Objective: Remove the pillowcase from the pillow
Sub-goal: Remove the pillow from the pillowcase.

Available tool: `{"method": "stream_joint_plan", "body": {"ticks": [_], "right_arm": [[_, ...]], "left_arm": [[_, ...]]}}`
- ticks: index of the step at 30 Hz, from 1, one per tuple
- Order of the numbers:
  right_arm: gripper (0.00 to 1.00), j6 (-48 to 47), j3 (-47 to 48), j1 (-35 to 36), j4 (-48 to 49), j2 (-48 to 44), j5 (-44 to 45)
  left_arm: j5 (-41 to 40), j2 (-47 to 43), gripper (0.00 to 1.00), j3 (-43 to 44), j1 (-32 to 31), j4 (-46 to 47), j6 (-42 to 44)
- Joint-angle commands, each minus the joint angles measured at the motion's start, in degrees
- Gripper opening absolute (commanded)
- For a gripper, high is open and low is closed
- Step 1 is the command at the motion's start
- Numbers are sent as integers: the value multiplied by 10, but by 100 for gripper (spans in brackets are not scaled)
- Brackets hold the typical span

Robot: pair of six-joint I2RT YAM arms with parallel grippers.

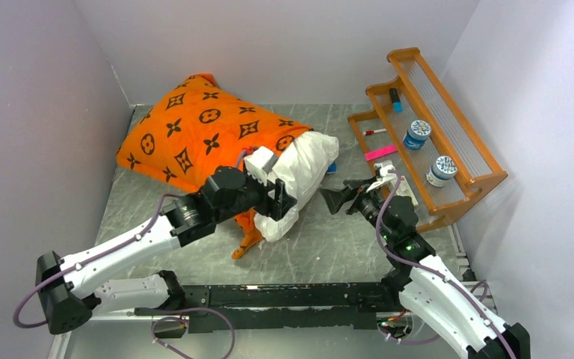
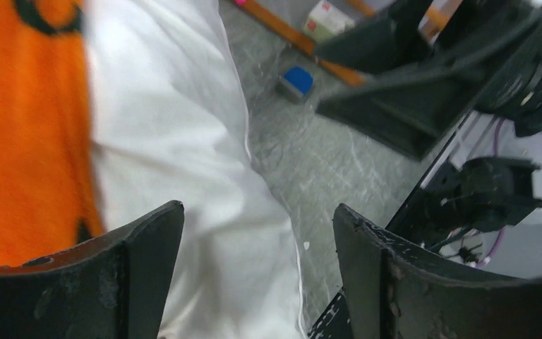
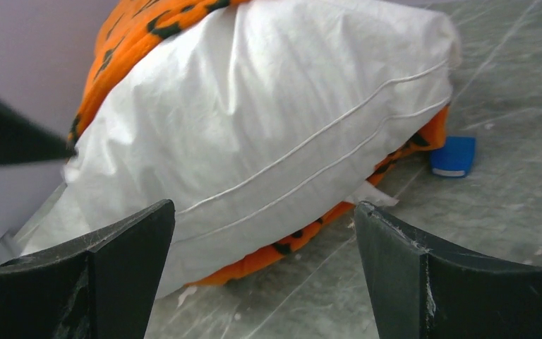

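We find the pillowcase (image 1: 194,134) covering the left and greater part of the pillow (image 1: 306,164), whose bare white right end pokes out of the opening. An orange flap trails onto the table (image 1: 344,247) at the pillow's near edge. The left gripper (image 2: 257,212) sits over the pillow where orange meets white, jaws parted and holding nothing, with white fabric beneath them. The right gripper (image 3: 265,205) stands just right of the pillow's bare end, jaws spread wide and empty, facing its seams. A small blue block (image 3: 454,155) lies just beside that end, and a wooden rack (image 1: 448,134) stands further right of the pillow. In our judgement the step in hand is a fresh grasp. The right jaws should pinch the bare end firmly at the seam, while the left jaws take orange cloth only, at the hem, and draw it leftward off the pillow.
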Motion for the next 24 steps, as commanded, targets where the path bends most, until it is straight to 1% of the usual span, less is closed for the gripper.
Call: {"method": "stream_joint_plan", "body": {"ticks": [1,3,5,7,8,9,11,14,16,20,22,24], "right_arm": [[100,-8,16,1,-46,-16,-103],[100,-13,39,3,-73,-3,-131],[100,-28,68,2,-111,19,-177],[100,-30,76,5,-89,33,-259],[100,-32,80,11,-80,38,-276],[100,-45,88,20,-84,43,-269],[100,-90,109,52,-111,56,-230],[100,-155,145,132,-155,87,-139],[100,-185,160,194,-162,101,-81],[100,-248,193,288,-162,120,-3],[100,-290,221,341,-179,141,36],[100,-338,241,403,-197,166,108]], "left_arm": [[27,-42,83,-11,41,36,-30],[46,-50,86,-30,70,39,-46],[69,-52,87,-48,103,44,-61],[107,-51,87,-64,150,47,-77],[124,-50,87,-71,170,48,-85],[141,-52,88,-78,191,49,-92],[165,-66,89,-93,225,53,-103],[160,-103,91,-110,264,37,-104],[156,-121,91,-118,287,21,-99],[155,-142,94,-135,326,6,-96],[149,-147,94,-143,341,-2,-92],[143,-149,95,-151,355,-13,-90]]}}
